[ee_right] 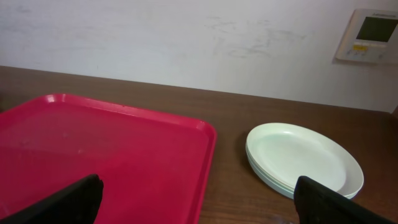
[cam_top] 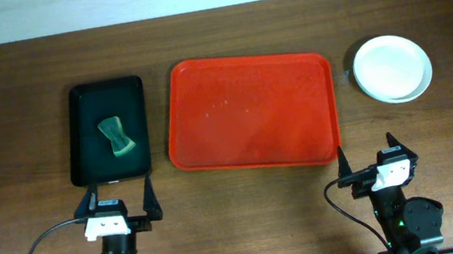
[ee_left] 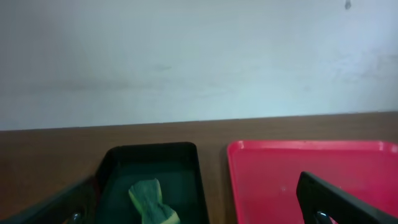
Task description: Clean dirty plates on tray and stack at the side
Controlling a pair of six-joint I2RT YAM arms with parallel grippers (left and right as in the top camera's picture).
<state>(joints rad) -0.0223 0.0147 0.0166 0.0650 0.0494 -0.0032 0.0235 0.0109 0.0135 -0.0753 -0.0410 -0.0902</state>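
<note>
Worktop (cam_top: 13,102): dark brown wood that fills the overhead view. A pale wall runs along its far edge.
Tray (cam_top: 251,111): large, red and rectangular, with rounded corners and a raised rim, lying at the centre. Its bare floor shows from rim to rim, with a few faint specks.
Dark tray (cam_top: 94,153): smaller and green-black, just left of the red tray. A narrow strip of wood separates their edges.
Plates (cam_top: 392,68): a stack of pale round plates on the worktop to the right of the red tray, near its far corner and apart from its rim. The right wrist view shows layered rims.
Sponge (cam_top: 118,135): green and pinched at the middle, lying inside the dark tray.
Left gripper (cam_top: 118,185): fingers spread apart and holding nothing, just short of the dark tray's near edge.
Right gripper (cam_top: 365,145): fingers spread apart and holding nothing, beside the red tray's near right corner. Open wood lies between it and the plates.
</note>
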